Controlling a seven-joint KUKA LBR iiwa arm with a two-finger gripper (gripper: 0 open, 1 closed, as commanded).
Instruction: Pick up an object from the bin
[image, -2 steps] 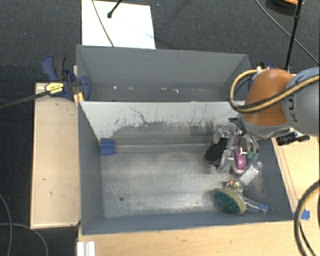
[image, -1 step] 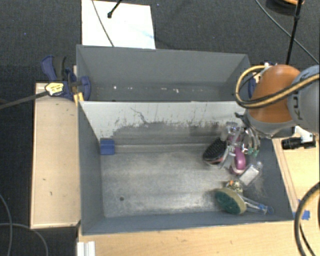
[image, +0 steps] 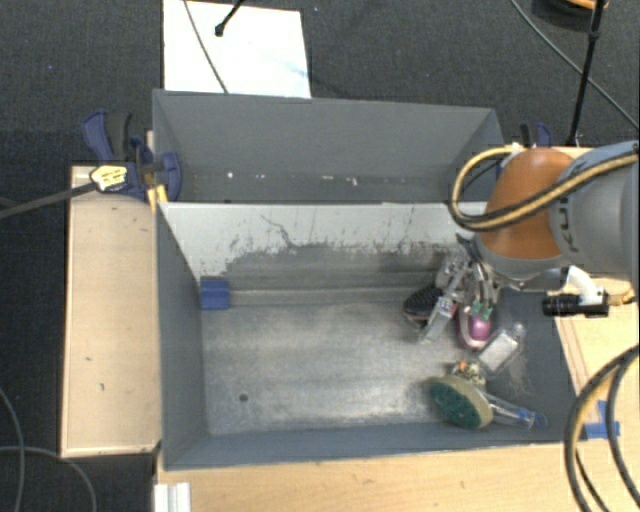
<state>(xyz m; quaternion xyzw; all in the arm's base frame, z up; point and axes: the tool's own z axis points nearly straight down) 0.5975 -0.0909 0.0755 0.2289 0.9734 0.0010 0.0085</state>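
Camera view has a green brush (image: 458, 402) lying nearer than the gripper (image: 462, 305), handle pointing sideways. A purple thing (image: 480, 326), likely the target, sits just beside the gripper, and a black thing (image: 420, 300) touches its opposite side. Whether the gripper is open or clenched cannot be told, as the wrist hides it.

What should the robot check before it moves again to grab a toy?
1. Gripper is down inside the bin, at its right side: ok.
2. Things to grab are close: a black thing and a purple thing lie right beside it: ok.
3. Something is already held: cannot tell.
4. Green round brush lies apart, nearer the front wall: ok.
5. Blue block sits far off at the left wall, out of the way: ok.
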